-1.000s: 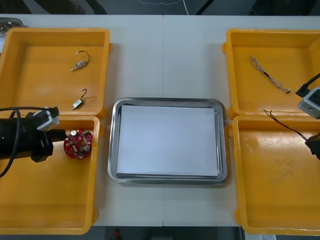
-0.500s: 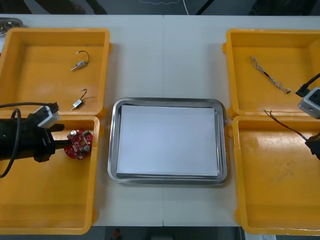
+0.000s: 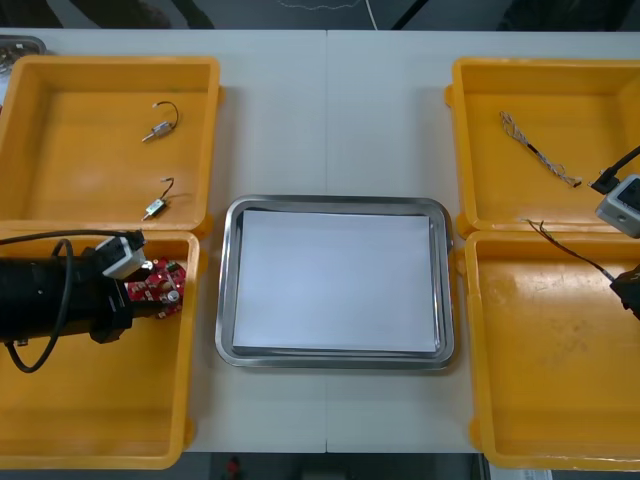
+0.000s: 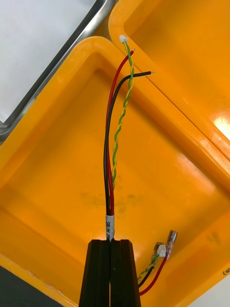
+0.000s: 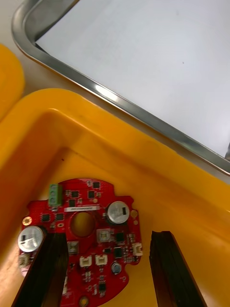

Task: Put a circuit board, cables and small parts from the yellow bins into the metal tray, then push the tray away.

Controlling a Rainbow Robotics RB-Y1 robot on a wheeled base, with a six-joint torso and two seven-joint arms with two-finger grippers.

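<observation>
So the left tool [image 5: 108, 235] is spread wide with the red circuit board [image 5: 88, 196] lying flat between its fingers in the near left bin [image 3: 100, 420] (the tray [image 3: 330, 203] sits just past that bin's wall). The right tool [image 4: 110, 244] is pinched on a cable bundle [image 4: 111, 158] over the near right bin [image 4: 57, 192].

A seamed light table [image 3: 300, 120] carries a grey metal object [image 3: 20, 45] at its far-left corner.

I see the tray [image 3: 335, 203] at the table's [image 3: 330, 120] centre. Circuit board [image 3: 165, 295] in the near left bin's [image 3: 100, 420] far right corner, with small metal parts [image 3: 152, 131] in the far left bin [image 3: 60, 130]. First cable [image 3: 535, 150] in the far right bin [image 3: 540, 80] — second cable [image 3: 565, 250] across the near right bin's [image 3: 550, 380] far wall.
</observation>
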